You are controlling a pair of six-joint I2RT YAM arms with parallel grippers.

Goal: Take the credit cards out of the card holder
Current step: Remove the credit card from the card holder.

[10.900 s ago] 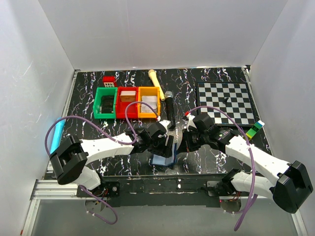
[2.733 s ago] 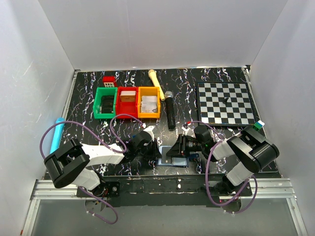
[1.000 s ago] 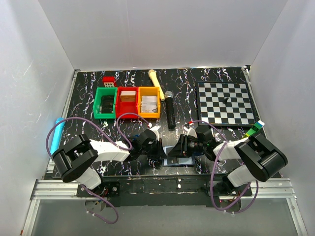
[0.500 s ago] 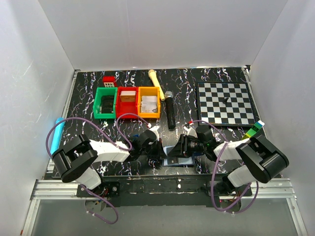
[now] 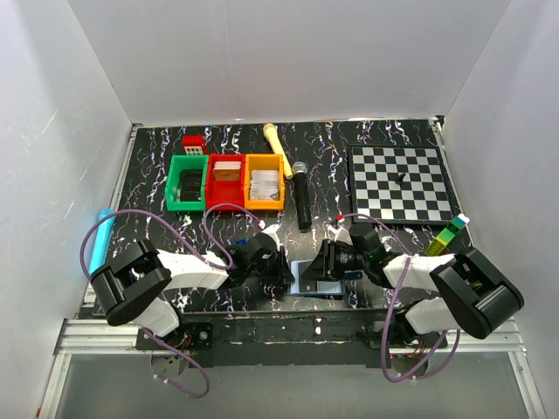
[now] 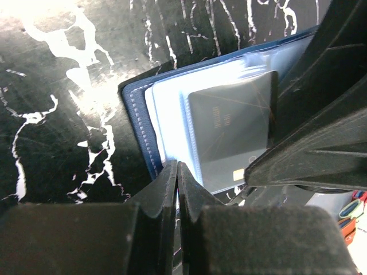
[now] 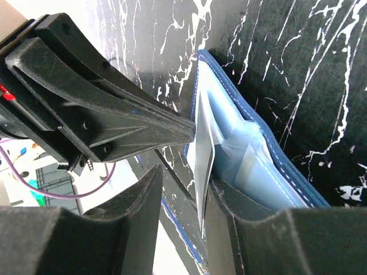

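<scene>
The navy card holder [image 5: 313,282] lies open on the table near the front edge, pale sleeves up, between both grippers. My left gripper [image 5: 286,272] is shut on the holder's near edge [image 6: 135,109], fingertips pinched together [image 6: 178,167] over a pale sliver of sleeve. A dark grey credit card [image 6: 229,132] with a chip lies in the sleeves. My right gripper [image 7: 184,177] stands open around a pale credit card [image 7: 203,154] that sticks edge-on out of the holder [image 7: 241,109]. That card rests against one finger [image 7: 229,200]; the other finger is apart from it. The left fingertips [image 7: 189,129] touch the card's upper corner.
Green [image 5: 187,183], red [image 5: 226,182] and orange [image 5: 264,182] bins stand at the back left, a black microphone [image 5: 300,196] beside them. A chessboard [image 5: 402,182] fills the back right. A light-blue tube [image 5: 102,236] lies at the left edge and a green-yellow block [image 5: 450,234] at the right.
The holder, held upright off the table long before, now lies flat. Over the last second the right arm's elbow swung right and its jaws narrowed slightly; the left arm barely moved.
</scene>
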